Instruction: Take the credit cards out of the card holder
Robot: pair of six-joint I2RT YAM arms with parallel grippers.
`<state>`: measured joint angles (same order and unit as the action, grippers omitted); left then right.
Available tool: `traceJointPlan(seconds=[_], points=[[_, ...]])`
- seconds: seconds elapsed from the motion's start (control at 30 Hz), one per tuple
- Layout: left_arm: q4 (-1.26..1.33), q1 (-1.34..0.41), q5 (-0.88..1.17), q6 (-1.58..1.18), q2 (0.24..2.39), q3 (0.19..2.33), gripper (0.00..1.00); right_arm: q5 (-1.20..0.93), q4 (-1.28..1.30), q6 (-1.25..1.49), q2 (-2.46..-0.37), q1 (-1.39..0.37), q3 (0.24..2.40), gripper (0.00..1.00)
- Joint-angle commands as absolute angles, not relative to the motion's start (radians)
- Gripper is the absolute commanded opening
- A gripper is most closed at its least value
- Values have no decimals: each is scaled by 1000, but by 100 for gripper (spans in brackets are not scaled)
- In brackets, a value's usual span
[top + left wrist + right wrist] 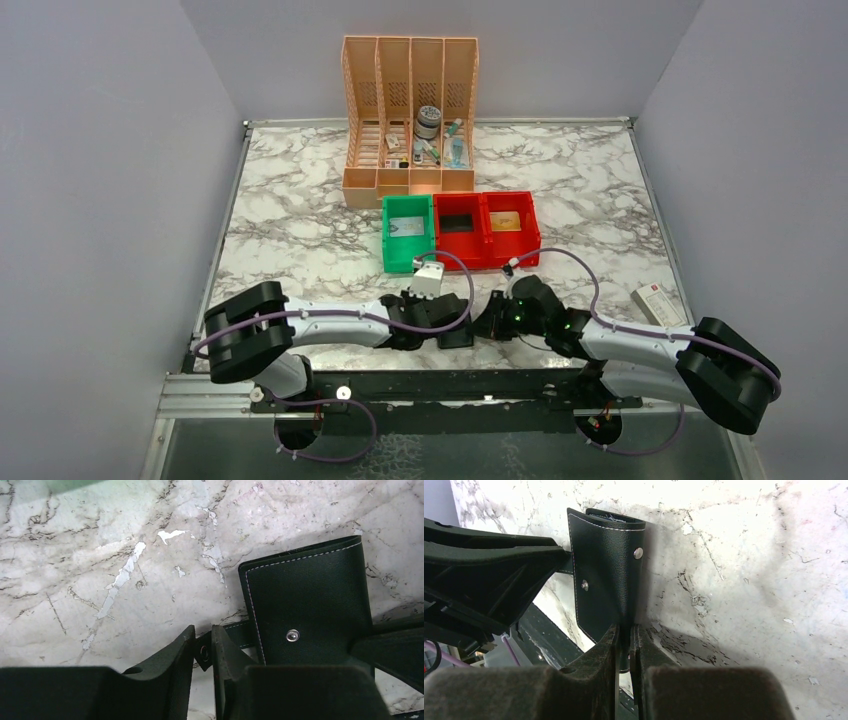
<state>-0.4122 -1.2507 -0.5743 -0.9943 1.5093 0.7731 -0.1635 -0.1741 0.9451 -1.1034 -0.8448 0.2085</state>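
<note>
Right wrist view, item one: card holder [606, 565], black grained leather with pale stitching and two pale studs on the face. It hangs between your two arms over the near middle of the table [300, 200], and its shadow suggests it is lifted clear.

- Right gripper [624, 630]: the fingers are nearly together, clamped on the holder's lower edge. This looks like the anchoring grip that steadies the body.
- Left gripper [202, 641]: the fingers are narrow, closing on the short black tab [239, 632] by its snap end. The stud [292, 635] on the face is bare, so the tab is unfastened. You appear to be taking hold of it so the flap can be worked against the other arm's grip.
- Holder contents: no card edge shows in either wrist view, so you cannot tell whether anything is left inside.
- Credit cards [506, 221]: judged to be the three flat pieces already binned. The tan one lies in the right red bin [527, 215], a dark one in the middle red bin [440, 225], and a pale one in the green bin [390, 240].
- Behind the bins: peach organiser [358, 110] with small sundries.
- Far right: white box [660, 302] with a red mark.
- Writing: none is legible, and there is no brand on the holder.
</note>
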Motion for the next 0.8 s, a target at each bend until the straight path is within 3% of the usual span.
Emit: traceJointPlan(seconds=[0.0, 0.13, 0.4, 0.77], points=[[-279, -1233, -506, -981, 1444, 712, 17, -130, -133, 920, -1114, -848, 237, 11], [-204, -1218, -464, -971, 1410, 674, 0, -139, -117, 897, -1114, -848, 252, 15], [-171, -1214, -454, -968, 1281, 645, 0, -11, 126, 833, -1083, -848, 366, 47], [-111, -1214, -372, -898, 1173, 668, 0, 148, 357, 792, -946, -848, 504, 54]])
